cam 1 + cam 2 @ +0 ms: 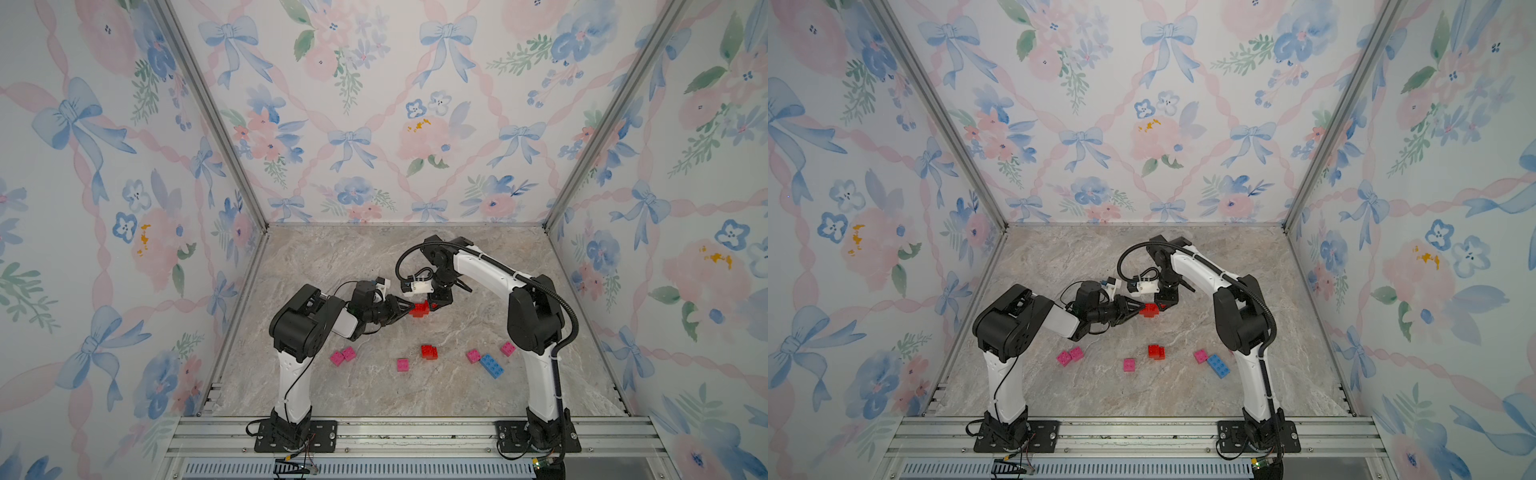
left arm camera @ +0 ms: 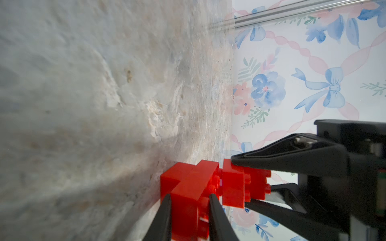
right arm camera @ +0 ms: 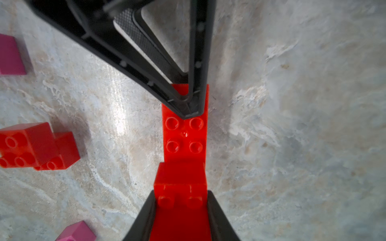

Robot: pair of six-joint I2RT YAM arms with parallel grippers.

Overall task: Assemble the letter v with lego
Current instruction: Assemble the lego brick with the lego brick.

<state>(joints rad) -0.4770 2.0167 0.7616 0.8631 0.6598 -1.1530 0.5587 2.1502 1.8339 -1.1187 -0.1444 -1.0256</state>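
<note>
Table (image 1: 332, 270): marbled surface, with both arm bases fixed along the near edge.
Left arm: rises from its base left of the middle of the near edge, folds sharply at the elbow and runs its forearm low and almost level toward the table centre. The wrist is rolled on its side, so the left wrist view shows the table standing upright.
Left claw (image 1: 411, 309): pinching one end of the long red brick (image 3: 184, 135), with fingers (image 2: 165, 217) pressed against red plastic on both sides.
Right arm: rises from its base right of the middle of the near edge, arches high toward the far edge, then folds at the wrist so that the claw points down at the table.
Right claw (image 1: 431, 306): pinching the square red brick (image 3: 180, 175) by two opposite sides, tip to tip with the left claw.
Held lego: at the table centre, between the two claws. The square red brick sits over the free end of the long red brick; whether it is fully seated cannot be told. The lowest red part lies against the table in the left wrist view.
Loose lego: all between the centre and the near edge.
- red stack (image 1: 428, 351): two bricks, offset.
- pink pair (image 1: 343, 356): toward the left edge, touching each other.
- lone pink brick (image 1: 402, 364): near the red stack.
- pink brick (image 1: 473, 355): just beside one end of the blue brick (image 1: 491, 366).
- last pink brick (image 1: 508, 348): close to the right arm's upright link.
</note>
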